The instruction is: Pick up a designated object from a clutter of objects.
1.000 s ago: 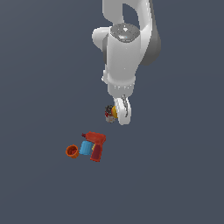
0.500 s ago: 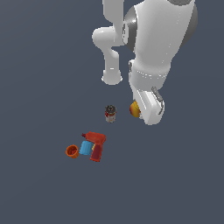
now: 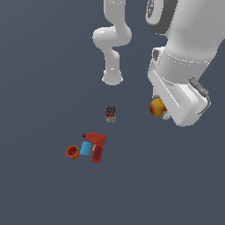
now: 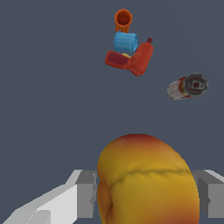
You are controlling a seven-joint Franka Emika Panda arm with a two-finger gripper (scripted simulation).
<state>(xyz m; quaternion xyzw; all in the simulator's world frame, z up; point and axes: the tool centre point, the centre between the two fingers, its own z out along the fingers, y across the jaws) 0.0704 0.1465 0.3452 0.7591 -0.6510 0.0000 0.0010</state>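
Observation:
The designated object [image 4: 146, 181], a round yellow-orange fruit with red patches, sits between my fingers [image 4: 85, 194] in the wrist view. My gripper [image 4: 148, 197] is shut on it. In the exterior view the fruit [image 3: 156, 107] hangs well above the floor at the exterior view's right, partly hidden behind my white hand [image 3: 178, 99]. The rest of the clutter of objects lies below: a dark-topped can [image 3: 111, 114], a red power drill [image 3: 97, 146], a blue block [image 3: 85, 149] and an orange cup [image 3: 72, 152].
The arm's white base and lower links [image 3: 112, 46] stand at the back of the grey floor [image 3: 39, 79]. In the wrist view the can [image 4: 188, 86] lies apart from the drill [image 4: 133, 60], block [image 4: 125, 42] and cup [image 4: 123, 19] group.
My gripper has risen toward the camera and moved to the exterior view's right, carrying the fruit away from the can. The clutter on the floor has not moved.

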